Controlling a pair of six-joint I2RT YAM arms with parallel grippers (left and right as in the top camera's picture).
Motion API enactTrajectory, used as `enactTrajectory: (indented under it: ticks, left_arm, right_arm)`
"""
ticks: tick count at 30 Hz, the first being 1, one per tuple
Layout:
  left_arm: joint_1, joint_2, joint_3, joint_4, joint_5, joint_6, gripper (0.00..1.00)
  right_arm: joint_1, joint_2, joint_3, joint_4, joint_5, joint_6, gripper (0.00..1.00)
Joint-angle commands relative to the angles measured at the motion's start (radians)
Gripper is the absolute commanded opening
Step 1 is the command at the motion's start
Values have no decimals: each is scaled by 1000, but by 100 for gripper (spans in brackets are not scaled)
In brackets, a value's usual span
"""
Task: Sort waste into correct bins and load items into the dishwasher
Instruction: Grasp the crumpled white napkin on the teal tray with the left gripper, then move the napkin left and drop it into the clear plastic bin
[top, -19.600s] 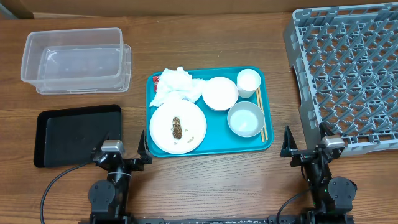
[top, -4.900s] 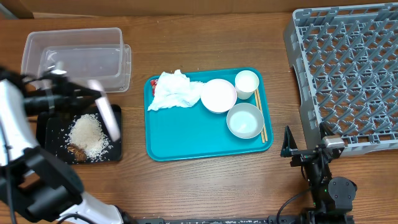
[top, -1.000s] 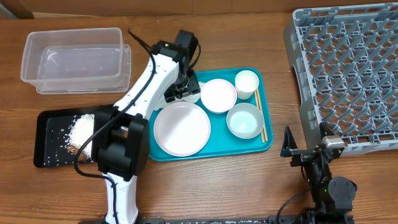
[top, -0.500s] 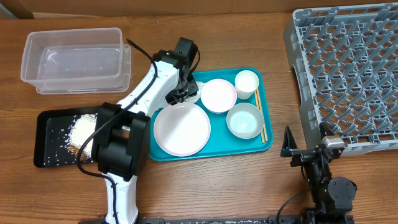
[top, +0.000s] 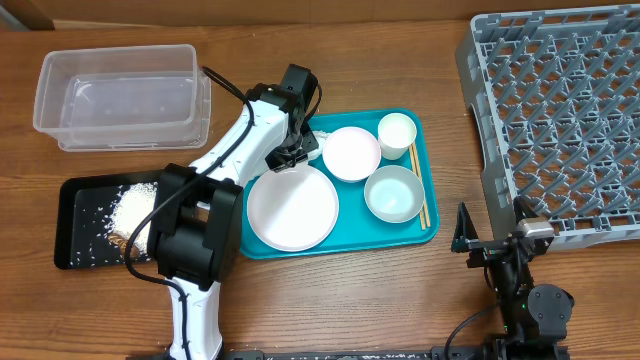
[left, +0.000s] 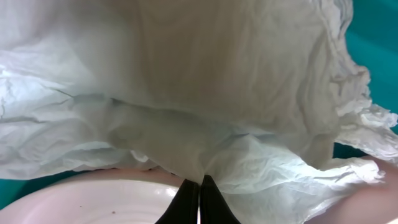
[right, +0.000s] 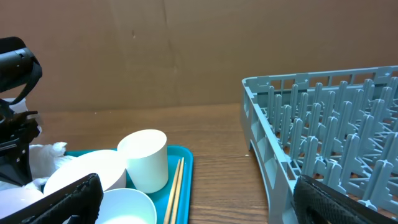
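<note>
The left arm stretches from the near table edge to the far left part of the teal tray, wrist bent down. Its claw is pinched together on a fold of the crumpled white napkins, which bulge just ahead of the tips, with the white plate right beneath. The right arm sits folded low, its claw spread wide, the grey dish rack ahead to its right and the cup and chopsticks ahead to its left.

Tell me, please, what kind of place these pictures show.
Most likely a robot test bench set up like a canteen dish-return station: a wooden table with a teal tray of dishes, a grey dish rack, and a black tray holding loose rice.
</note>
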Motion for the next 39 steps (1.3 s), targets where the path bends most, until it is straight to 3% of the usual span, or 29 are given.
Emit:
enactTrajectory:
  ticks: [1, 10, 16, 30, 39]
  left_arm:
    - [-5, 5, 22, -32, 18, -5, 4]
    - [-5, -23, 239, -300, 45, 2, 4]
    - [8, -42, 354, -374, 9, 27, 4]
    - [178, -111, 571, -395, -136, 28, 4]
    - [336, -137, 607, -330, -338, 31, 4]
  right_arm:
    - [-6, -10, -11, 6, 6, 0, 100]
    - [-6, -10, -11, 6, 6, 0, 100]
    - [-6, -10, -11, 6, 6, 0, 100]
    - [-6, -10, -11, 6, 6, 0, 100]
    - [-6, -10, -11, 6, 6, 0, 100]
